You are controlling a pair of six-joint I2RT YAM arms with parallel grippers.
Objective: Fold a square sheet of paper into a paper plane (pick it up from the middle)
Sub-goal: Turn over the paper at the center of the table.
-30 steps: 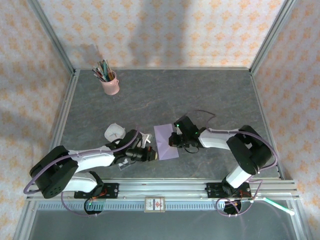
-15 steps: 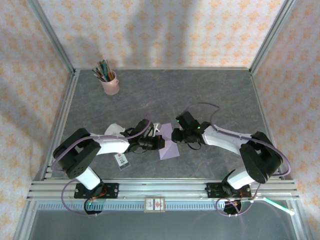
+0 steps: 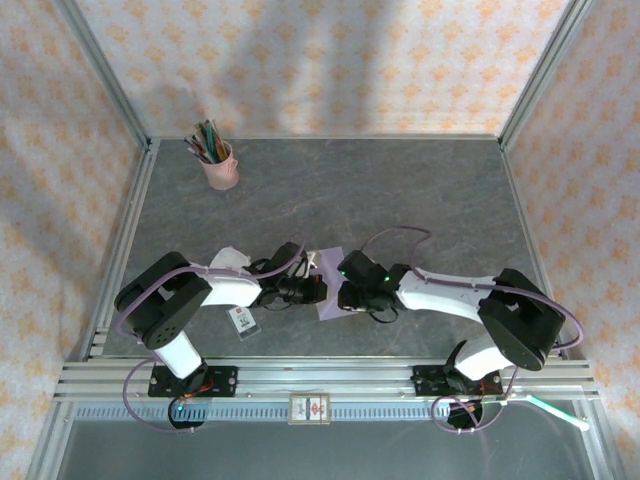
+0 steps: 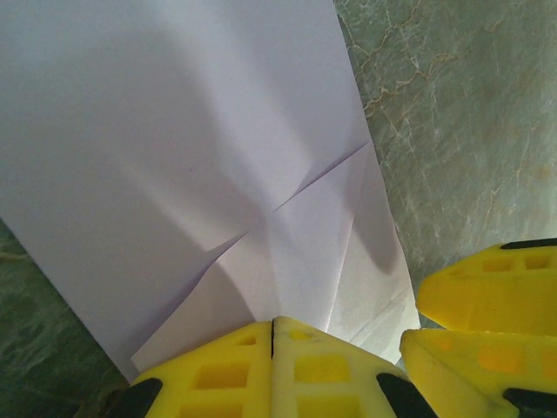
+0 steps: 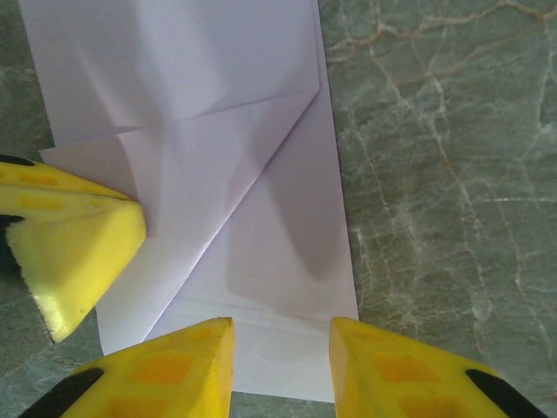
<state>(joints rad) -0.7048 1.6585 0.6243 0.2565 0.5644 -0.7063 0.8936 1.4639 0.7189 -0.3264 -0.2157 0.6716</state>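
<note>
The grey marbled table (image 3: 420, 190) bore a pink pen cup (image 3: 221, 168) at far left, a creased lavender sheet of paper (image 3: 329, 302) near the front, and a small white card (image 3: 243, 319) near it.

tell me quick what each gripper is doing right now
left gripper: shut, tips against the folded corner of the lavender paper; a grip cannot be told.
right gripper: open, jaws apart at the paper's edge, holding nothing.
</note>
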